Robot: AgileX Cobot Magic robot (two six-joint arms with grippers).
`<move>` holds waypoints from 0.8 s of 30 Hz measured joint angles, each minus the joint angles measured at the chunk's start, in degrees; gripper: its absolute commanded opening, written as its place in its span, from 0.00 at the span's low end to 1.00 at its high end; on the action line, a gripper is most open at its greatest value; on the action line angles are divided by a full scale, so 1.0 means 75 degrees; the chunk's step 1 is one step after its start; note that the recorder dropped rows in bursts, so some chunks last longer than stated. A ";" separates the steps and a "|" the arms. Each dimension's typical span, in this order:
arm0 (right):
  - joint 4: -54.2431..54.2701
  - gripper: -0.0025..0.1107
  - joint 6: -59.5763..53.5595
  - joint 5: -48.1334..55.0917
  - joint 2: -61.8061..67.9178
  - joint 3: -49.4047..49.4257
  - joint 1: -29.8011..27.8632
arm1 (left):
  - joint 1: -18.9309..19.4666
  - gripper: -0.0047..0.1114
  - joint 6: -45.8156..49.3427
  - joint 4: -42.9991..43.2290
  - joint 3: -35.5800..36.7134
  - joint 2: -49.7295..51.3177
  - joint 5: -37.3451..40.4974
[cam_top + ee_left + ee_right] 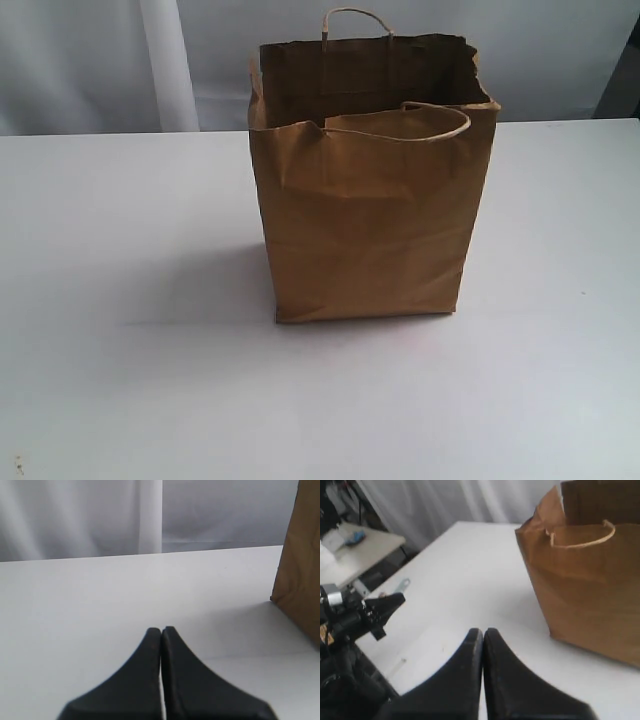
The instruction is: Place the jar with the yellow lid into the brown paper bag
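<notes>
The brown paper bag (pixel 365 220) stands upright in the middle of the white table, mouth open, with two pale cord handles. The yellow-lidded jar shows in no view. My left gripper (pixel 161 629) is shut with nothing between its black fingers, low over the table, and the brown paper bag (pixel 300 580) stands off to one side of it. My right gripper (pixel 483 630) is shut and empty too, above the table a short way from the brown paper bag (pixel 585 580). Neither gripper appears in the exterior view.
The white table (pixel 120 300) spreads around the bag, backed by a pale curtain (pixel 100 60). In the right wrist view the table edge (pixel 405 605) runs beside the other black arm (pixel 360 612) and a side table (pixel 355 542) with clutter.
</notes>
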 measured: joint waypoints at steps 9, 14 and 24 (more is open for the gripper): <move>0.0766 0.02 -0.0062 -0.1475 -0.1196 0.2171 0.0000 | 0.0000 0.05 0.0000 0.0000 0.0000 0.0000 0.0000; -0.0449 0.02 -0.0062 -0.1707 -0.1196 0.2184 0.0000 | 0.0000 0.05 0.0000 0.0000 0.0000 0.0000 0.0000; -0.2525 0.02 -0.0082 -0.3589 -0.1590 0.2911 -0.1103 | 0.0000 0.05 0.0000 0.0000 0.0000 0.0000 0.0000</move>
